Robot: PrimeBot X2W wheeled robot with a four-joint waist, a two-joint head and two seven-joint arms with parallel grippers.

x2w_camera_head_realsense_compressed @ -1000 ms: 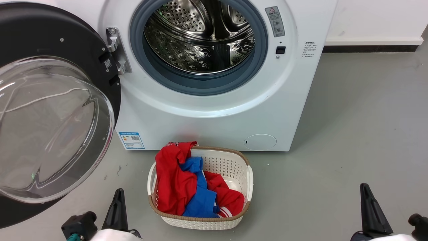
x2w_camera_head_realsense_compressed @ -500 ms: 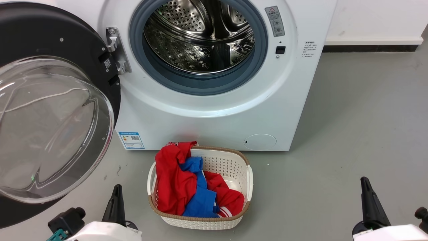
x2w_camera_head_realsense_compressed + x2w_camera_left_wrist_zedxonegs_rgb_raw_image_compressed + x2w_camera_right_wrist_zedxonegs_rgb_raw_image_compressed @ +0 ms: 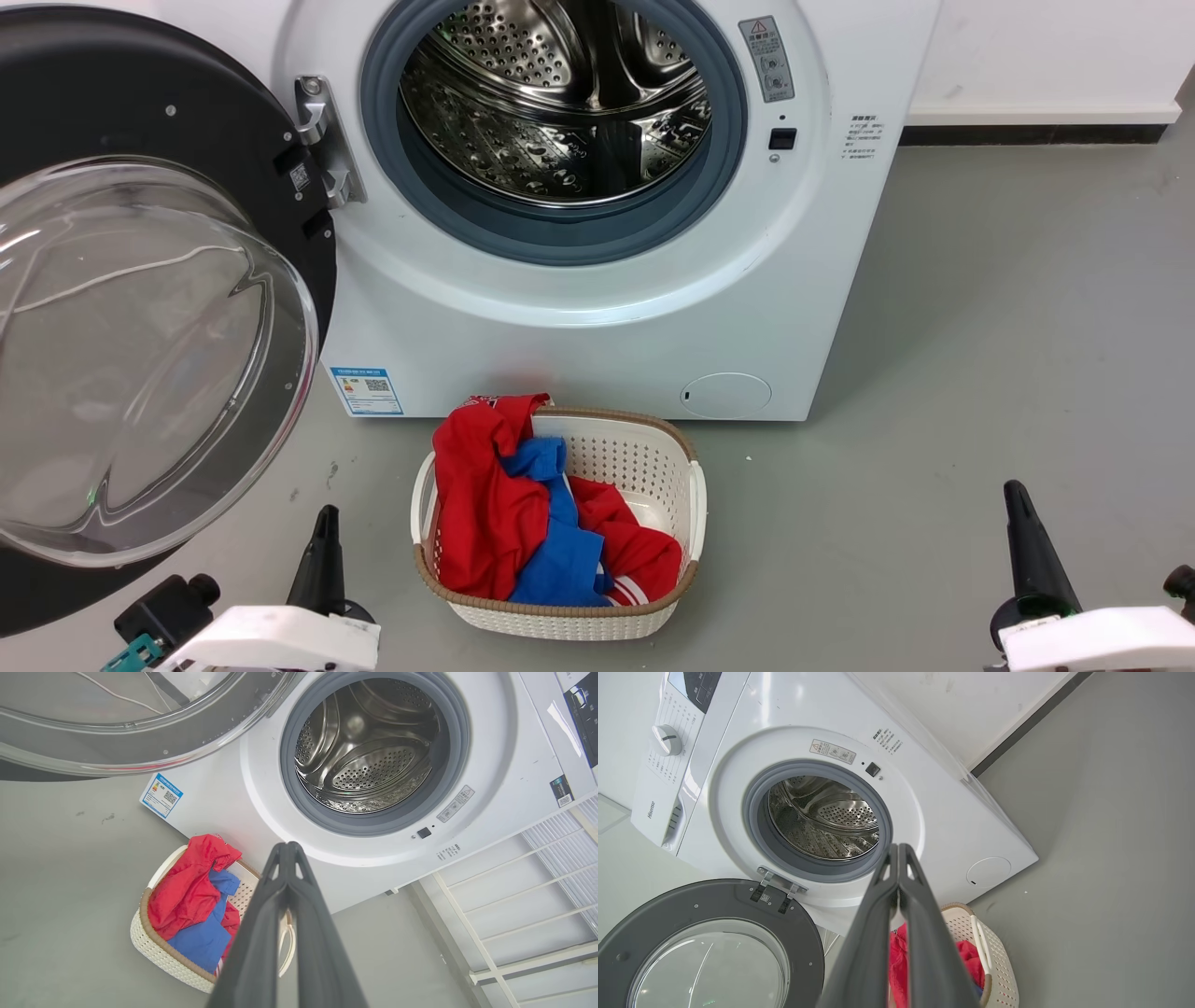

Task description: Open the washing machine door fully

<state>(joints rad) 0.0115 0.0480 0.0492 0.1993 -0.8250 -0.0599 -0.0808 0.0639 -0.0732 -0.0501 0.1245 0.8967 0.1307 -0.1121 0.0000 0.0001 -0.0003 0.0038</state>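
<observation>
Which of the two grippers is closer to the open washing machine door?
The left gripper: it sits just below the lower edge of the washing machine door, which is open on that side. The right gripper sits far off, beyond the laundry basket.

washing machine [image 3: 597,345]: body was white, with small grey print beside the opening. washing machine door [image 3: 112,84]: ring was glossy black, centre bowl clear and colourless. drum [image 3: 560,103]: bright steel, patterned with rows of small round holes. seal [image 3: 560,241] read blue-grey. label [image 3: 368,390]: blue border, white field, black code square. basket [image 3: 653,457]: cream-white, fine grid of holes, tan woven rim. red garment [image 3: 485,504] showed white stripes at one edge; blue garment [image 3: 560,551] was plain. floor [image 3: 980,327]: flat grey, few dark specks. left gripper [image 3: 289,845] and right gripper [image 3: 899,847] were dark grey, unpatterned.
</observation>
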